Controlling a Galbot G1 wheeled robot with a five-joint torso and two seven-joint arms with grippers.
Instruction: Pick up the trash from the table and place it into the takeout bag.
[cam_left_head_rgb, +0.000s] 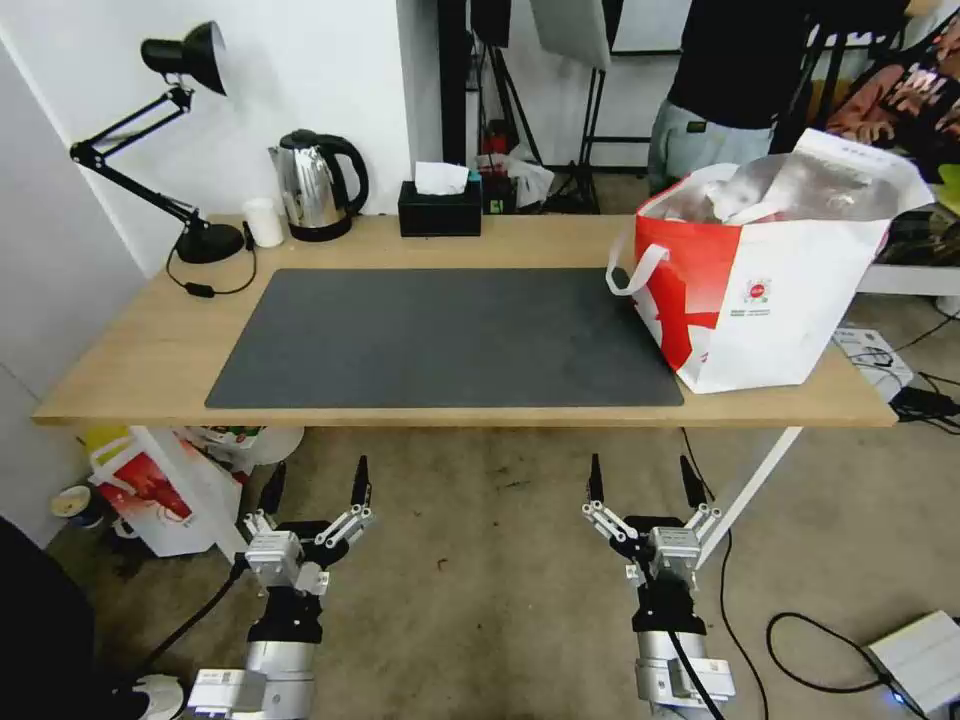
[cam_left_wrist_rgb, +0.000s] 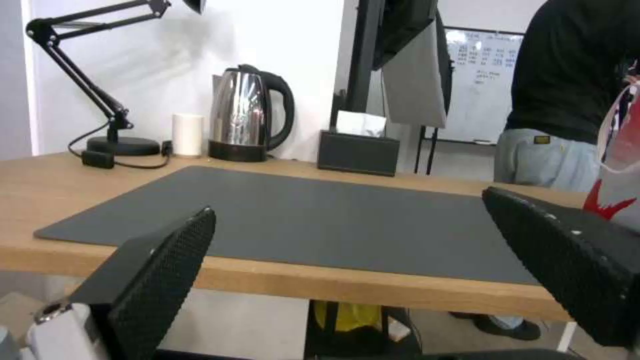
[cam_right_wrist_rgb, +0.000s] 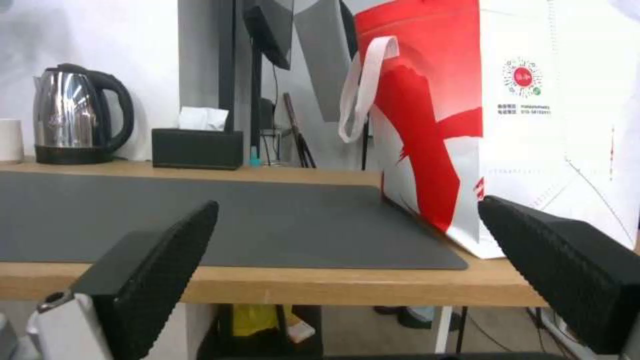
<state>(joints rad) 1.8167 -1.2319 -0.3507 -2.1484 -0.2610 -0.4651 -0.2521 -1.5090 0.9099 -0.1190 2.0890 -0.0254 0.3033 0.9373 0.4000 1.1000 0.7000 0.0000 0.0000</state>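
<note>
The table (cam_left_head_rgb: 150, 350) spreads ahead of and above both grippers, its dark grey mat (cam_left_head_rgb: 440, 335) bare from edge to edge; no bowl or cup lies on mat or wood except a white cup beside the kettle, so the trash looks already cleared. The takeout bag (cam_left_head_rgb: 790, 300) stands forward and to the right of the right gripper (cam_left_head_rgb: 641, 479), upright on the table's right end with one corner on the mat; crumpled clear plastic and white shapes fill its open mouth, though which containers they are cannot be told. The left gripper (cam_left_head_rgb: 316, 482) hangs low in front of the table's near edge, just below it, jaws spread wide and holding nothing; the right gripper sits level with it on the other side, equally wide open and empty. By the look of things the step in hand is a resting check; doing it well probably means keeping both arms low and clear of the table edge, and confirming nothing remains behind the kettle (cam_left_head_rgb: 315, 185) or tissue box (cam_left_head_rgb: 440, 208) before calling the job finished.
</note>
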